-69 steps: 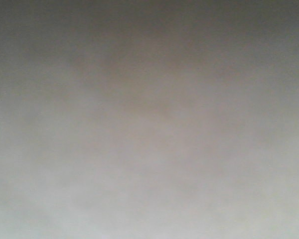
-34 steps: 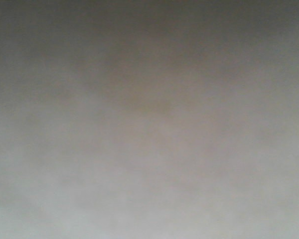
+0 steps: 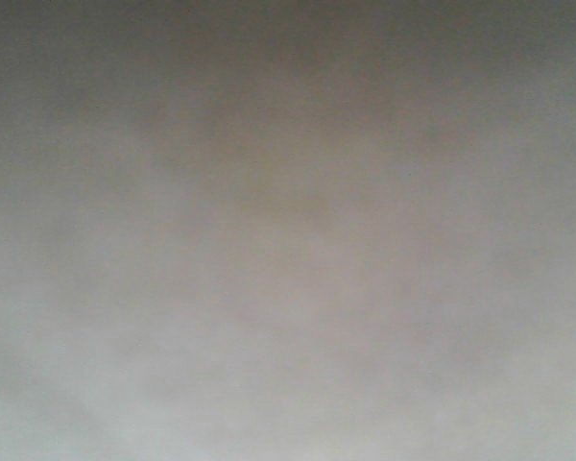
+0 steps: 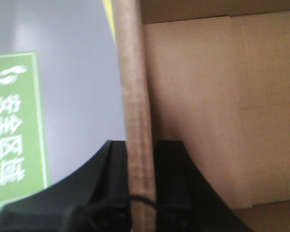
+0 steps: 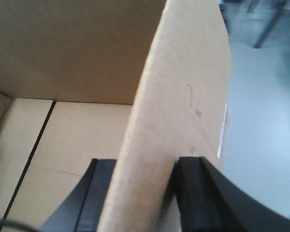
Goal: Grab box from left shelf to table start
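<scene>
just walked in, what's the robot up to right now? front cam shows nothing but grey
Both arms are holding the box, an open-topped cardboard carton. The left gripper is clamped on one side wall, with one finger inside and one outside. The right gripper grips another wall the same way. The front view is only a grey-tan blur, so the pictures do not show whether the box rests on the shelf, hangs in the air, or is near the table.

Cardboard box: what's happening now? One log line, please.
left gripper: shut on tan corrugated cardboard box wall | right gripper: shut on box wall | front view: blurred
</scene>
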`<state>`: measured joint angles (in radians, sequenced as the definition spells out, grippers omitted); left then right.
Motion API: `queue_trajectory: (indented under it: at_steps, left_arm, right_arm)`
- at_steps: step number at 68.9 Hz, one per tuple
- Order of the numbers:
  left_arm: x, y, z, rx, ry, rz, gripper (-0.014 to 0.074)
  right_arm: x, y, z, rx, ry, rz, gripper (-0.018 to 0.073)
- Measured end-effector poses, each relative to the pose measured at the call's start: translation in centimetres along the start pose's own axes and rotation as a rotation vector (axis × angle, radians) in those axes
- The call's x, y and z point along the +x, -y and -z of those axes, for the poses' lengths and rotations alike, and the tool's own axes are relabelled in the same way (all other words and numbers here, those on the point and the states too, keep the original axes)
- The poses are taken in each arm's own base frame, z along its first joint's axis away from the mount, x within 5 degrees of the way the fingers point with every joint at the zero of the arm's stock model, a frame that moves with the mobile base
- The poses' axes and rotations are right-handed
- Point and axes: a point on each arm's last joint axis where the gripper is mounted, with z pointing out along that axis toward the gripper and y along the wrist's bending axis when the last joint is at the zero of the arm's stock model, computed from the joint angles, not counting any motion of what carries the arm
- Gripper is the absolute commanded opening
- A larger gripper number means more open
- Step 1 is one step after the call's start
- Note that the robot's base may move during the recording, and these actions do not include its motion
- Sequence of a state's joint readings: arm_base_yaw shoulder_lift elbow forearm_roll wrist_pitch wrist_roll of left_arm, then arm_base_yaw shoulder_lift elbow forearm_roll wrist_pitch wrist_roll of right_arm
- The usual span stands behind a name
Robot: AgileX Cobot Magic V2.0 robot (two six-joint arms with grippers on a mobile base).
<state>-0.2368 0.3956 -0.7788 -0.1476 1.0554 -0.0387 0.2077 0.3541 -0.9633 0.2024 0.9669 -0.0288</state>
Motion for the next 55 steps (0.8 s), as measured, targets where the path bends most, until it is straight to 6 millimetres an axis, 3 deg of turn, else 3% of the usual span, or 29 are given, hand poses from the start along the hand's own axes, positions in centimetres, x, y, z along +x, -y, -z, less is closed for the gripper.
queue_trajectory:
  at_steps: [55]
  left_arm:
    - [0.00, 0.00, 0.00, 0.000, 0.000, 0.000, -0.0099]
  right_arm:
    - [0.00, 0.00, 0.00, 0.000, 0.000, 0.000, 0.0058]
